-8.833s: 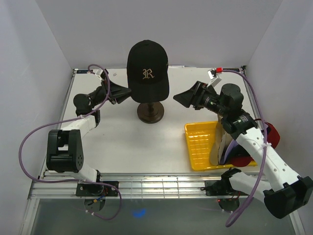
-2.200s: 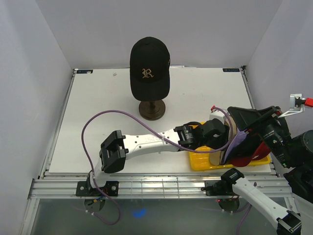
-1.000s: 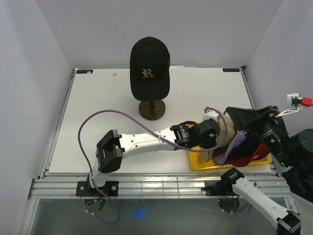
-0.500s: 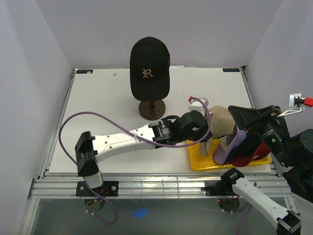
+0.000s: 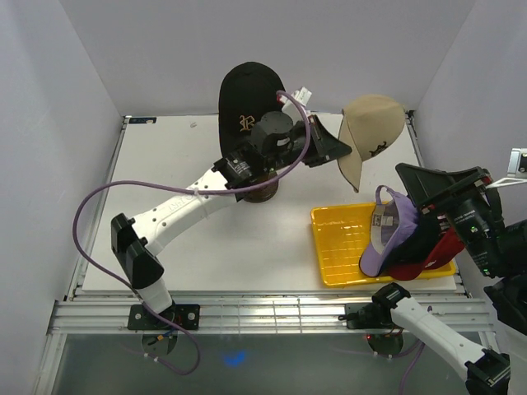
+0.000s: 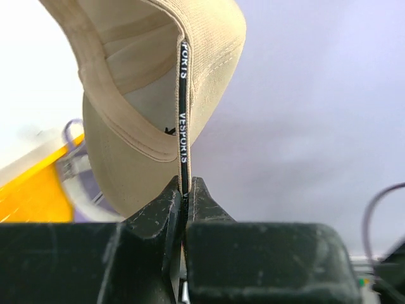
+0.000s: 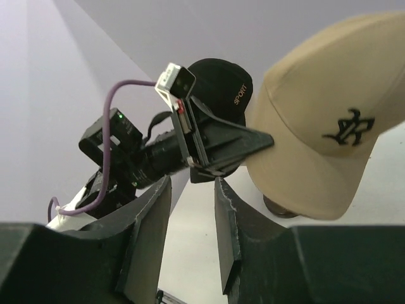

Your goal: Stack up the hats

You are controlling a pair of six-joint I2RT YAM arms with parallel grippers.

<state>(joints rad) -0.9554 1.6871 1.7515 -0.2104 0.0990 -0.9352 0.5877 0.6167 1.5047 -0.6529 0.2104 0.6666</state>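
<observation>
My left gripper (image 5: 343, 152) is shut on the rim of the tan cap (image 5: 372, 136), which hangs in the air at the back right. Up close, the jaws (image 6: 185, 191) pinch the tan cap's (image 6: 126, 120) edge band. The black cap with a gold R (image 5: 243, 99) sits on the mannequin head, partly hidden by my left arm. A lavender cap (image 5: 385, 234) and a red cap (image 5: 436, 257) lean in the yellow tray (image 5: 333, 247). My right gripper (image 5: 408, 179) hovers over the tray's right side, open and empty (image 7: 193, 183), facing the tan cap (image 7: 323, 145).
The mannequin's dark wooden stand (image 5: 262, 194) rises at the back centre of the white table (image 5: 189, 222). Purple cables loop from both arms. Walls close in on the left, back and right. My right arm's base sits at the near right edge.
My left arm has lifted the tan cap out of the tray, up and back toward the mannequin head. The right gripper has stayed over the tray, its jaws narrowing a good deal.
</observation>
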